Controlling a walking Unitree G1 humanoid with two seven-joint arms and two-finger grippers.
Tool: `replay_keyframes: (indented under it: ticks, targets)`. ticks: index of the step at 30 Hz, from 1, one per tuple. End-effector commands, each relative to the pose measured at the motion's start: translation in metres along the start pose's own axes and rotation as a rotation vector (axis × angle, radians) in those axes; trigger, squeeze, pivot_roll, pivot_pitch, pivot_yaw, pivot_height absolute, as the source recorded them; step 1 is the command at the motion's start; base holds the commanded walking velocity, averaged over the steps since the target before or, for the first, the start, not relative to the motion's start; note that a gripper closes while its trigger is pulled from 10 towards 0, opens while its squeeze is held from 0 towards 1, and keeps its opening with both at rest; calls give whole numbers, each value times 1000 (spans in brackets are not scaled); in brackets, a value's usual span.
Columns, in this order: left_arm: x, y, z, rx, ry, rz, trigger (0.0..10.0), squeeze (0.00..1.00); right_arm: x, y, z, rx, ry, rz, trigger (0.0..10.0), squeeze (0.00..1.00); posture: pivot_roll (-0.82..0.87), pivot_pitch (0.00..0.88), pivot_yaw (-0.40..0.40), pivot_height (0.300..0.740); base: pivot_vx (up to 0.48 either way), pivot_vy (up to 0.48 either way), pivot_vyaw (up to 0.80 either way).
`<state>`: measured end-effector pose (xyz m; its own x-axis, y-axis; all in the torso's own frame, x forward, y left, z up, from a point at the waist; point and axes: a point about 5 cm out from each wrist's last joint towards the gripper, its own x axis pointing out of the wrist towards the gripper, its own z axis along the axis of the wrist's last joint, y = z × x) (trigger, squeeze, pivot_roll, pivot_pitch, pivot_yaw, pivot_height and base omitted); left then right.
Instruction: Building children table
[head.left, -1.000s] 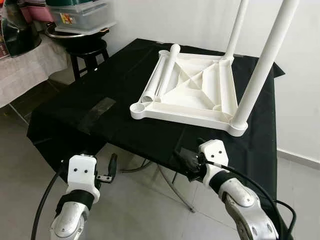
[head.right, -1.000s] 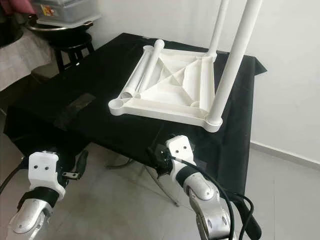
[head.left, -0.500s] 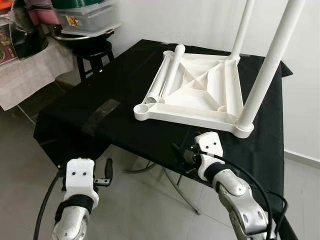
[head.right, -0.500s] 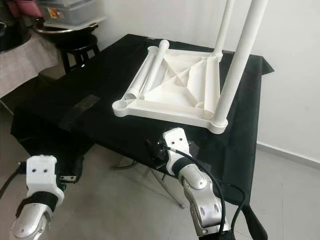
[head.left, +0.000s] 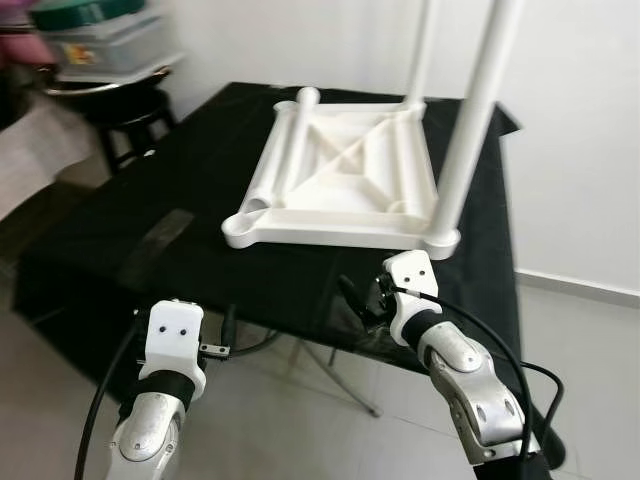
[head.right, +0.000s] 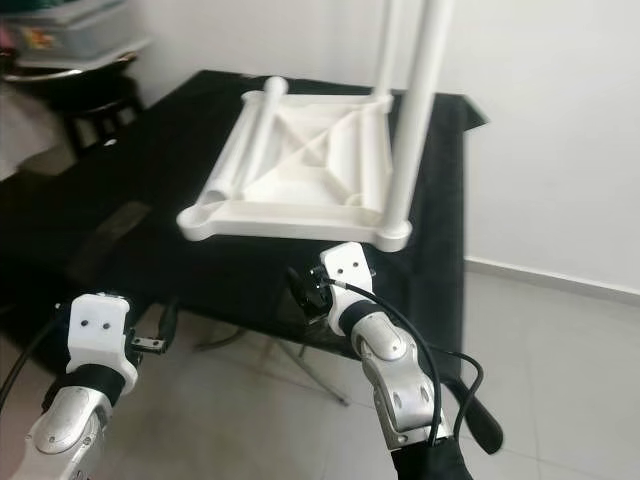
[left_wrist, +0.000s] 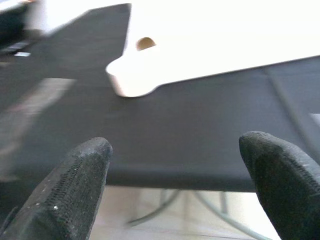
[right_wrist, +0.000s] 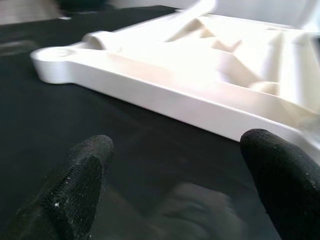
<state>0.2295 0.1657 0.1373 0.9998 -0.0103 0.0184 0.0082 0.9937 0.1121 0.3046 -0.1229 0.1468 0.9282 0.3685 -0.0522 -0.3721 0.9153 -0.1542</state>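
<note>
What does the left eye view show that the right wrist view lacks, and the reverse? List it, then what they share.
Left eye view: near upright leg, far upright leg, the stool, the left claw.
Right wrist view: the right claw, its fingers apart, close on the tabletop's side rail.
Both: the upside-down white tabletop on the black cloth, a loose leg lying in the frame.
</note>
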Motion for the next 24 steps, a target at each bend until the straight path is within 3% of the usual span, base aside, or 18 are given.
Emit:
replay_keyframes:
  ticks: [1, 11, 24]
  targets:
    - [-1, 1, -6, -7, 18, -18, 10000, 0, 0, 2, -5, 22, 7, 10, 10000, 0, -48, 82, 21, 740, 0, 0, -800]
    - [2, -2, -7, -10, 18, -60, 10000, 0, 1, 1, -6, 17, 2, 5, 10000, 0, -53, 77, 16, 740, 0, 0, -80]
    - [4, -2, -7, 16, 15, -56, 10000, 0, 2, 1, -6, 18, -2, 11, 10000, 0, -53, 84, 14, 740, 0, 468, 0]
